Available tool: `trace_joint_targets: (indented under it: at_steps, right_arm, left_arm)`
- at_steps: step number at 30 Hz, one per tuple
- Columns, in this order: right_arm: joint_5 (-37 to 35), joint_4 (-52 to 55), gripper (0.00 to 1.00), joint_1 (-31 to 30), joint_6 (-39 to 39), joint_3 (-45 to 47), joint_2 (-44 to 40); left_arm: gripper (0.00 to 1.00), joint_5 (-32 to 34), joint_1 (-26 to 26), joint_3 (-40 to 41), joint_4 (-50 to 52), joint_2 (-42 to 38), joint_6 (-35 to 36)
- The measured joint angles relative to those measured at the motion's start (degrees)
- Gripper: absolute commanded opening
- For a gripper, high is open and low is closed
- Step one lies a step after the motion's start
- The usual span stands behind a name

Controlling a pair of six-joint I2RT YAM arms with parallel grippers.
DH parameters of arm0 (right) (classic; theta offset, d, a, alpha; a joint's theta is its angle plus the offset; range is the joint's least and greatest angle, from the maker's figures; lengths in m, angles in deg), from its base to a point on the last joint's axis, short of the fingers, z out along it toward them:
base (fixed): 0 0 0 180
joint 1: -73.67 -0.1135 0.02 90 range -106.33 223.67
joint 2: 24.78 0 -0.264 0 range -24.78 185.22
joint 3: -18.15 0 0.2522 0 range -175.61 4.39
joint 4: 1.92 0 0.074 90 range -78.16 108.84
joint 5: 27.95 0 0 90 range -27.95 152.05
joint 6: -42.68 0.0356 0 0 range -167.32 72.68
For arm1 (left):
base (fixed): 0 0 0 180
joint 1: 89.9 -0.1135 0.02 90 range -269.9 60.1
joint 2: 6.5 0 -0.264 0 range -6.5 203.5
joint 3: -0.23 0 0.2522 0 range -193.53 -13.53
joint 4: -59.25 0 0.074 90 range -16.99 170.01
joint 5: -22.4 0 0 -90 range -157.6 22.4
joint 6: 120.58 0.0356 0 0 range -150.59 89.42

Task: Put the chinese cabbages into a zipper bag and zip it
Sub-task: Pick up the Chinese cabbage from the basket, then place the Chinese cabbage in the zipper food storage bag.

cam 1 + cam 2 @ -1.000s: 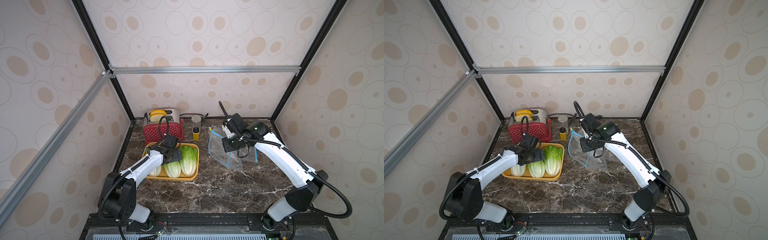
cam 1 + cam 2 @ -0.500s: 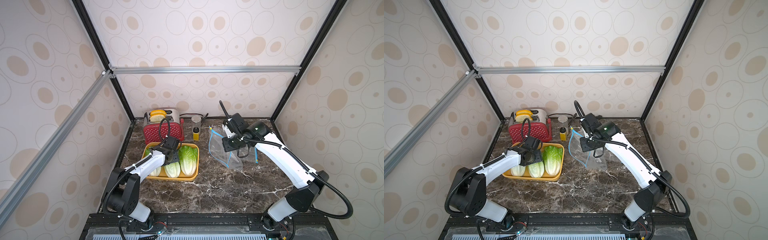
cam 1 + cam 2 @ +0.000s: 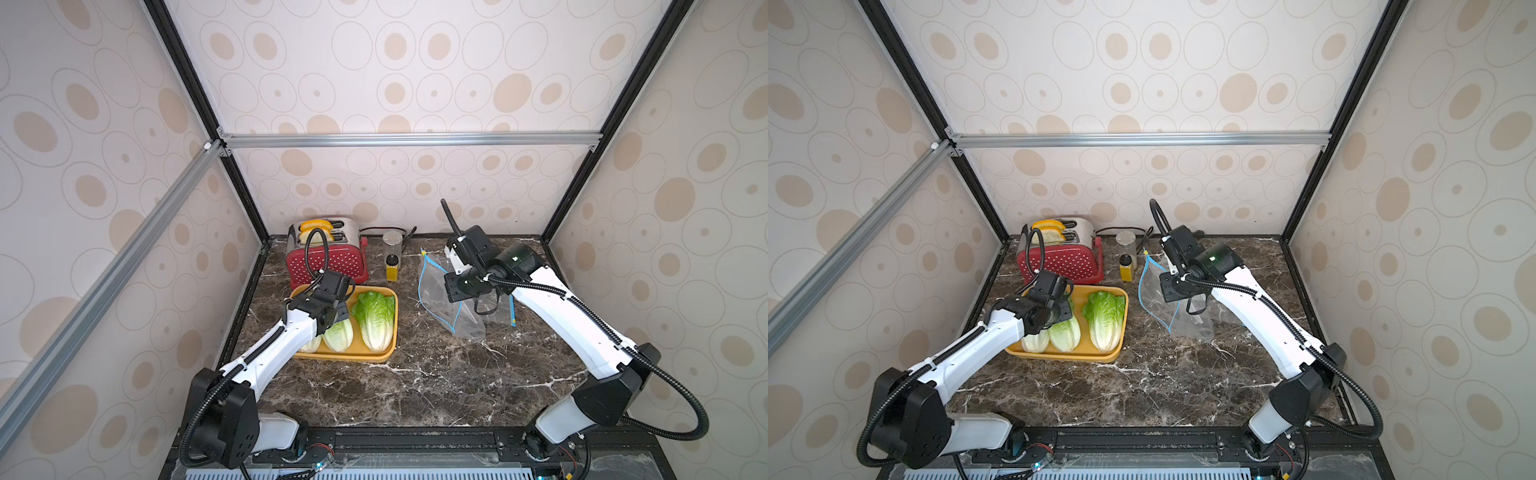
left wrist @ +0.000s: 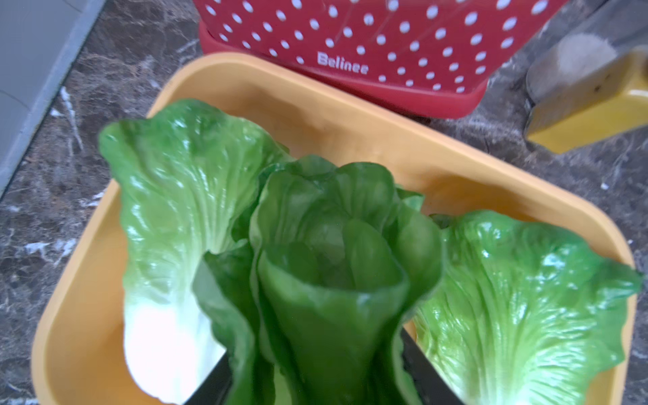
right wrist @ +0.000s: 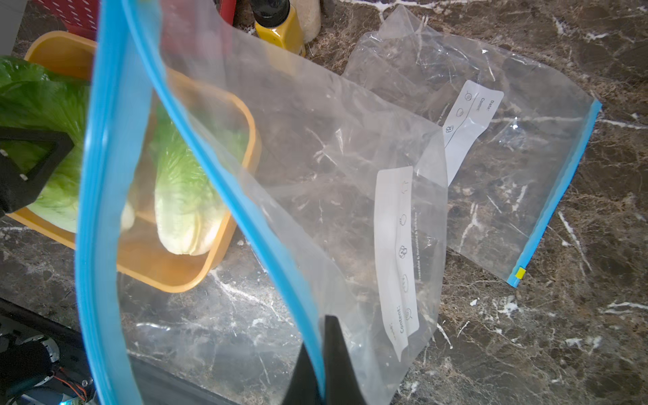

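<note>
1. Your left arm (image 3: 274, 353) reaches forward over the yellow tray (image 3: 357, 357), hiding most of two chinese cabbages (image 3: 340, 334) in both top views.
2. The left gripper (image 4: 314, 347) is closing around the middle cabbage (image 4: 329, 263); its fingers are cut off.
3. Farther off, the right gripper (image 5: 321, 357) pinches the zipper bag (image 5: 315, 157) rim, mouth gaping over the counter (image 5: 526, 350).

Left arm (image 3: 286, 334) hides most of the leftmost cabbage (image 3: 311, 345).
</note>
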Motion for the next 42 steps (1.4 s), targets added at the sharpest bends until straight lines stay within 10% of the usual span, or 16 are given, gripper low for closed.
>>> trace_joint_targets:
  at_steps: [24,42]
  right_arm:
    - [0.46,-2.40,0.00,0.07,1.86,1.73,-1.40]
    - [3.45,-3.08,0.00,0.07,5.60,-3.34,3.65]
  left_arm:
    - [0.38,-6.99,1.01,-8.22,-4.46,-11.47,-5.60]
    - [0.28,-3.72,21.66,-19.34,-27.41,-2.56,-12.55]
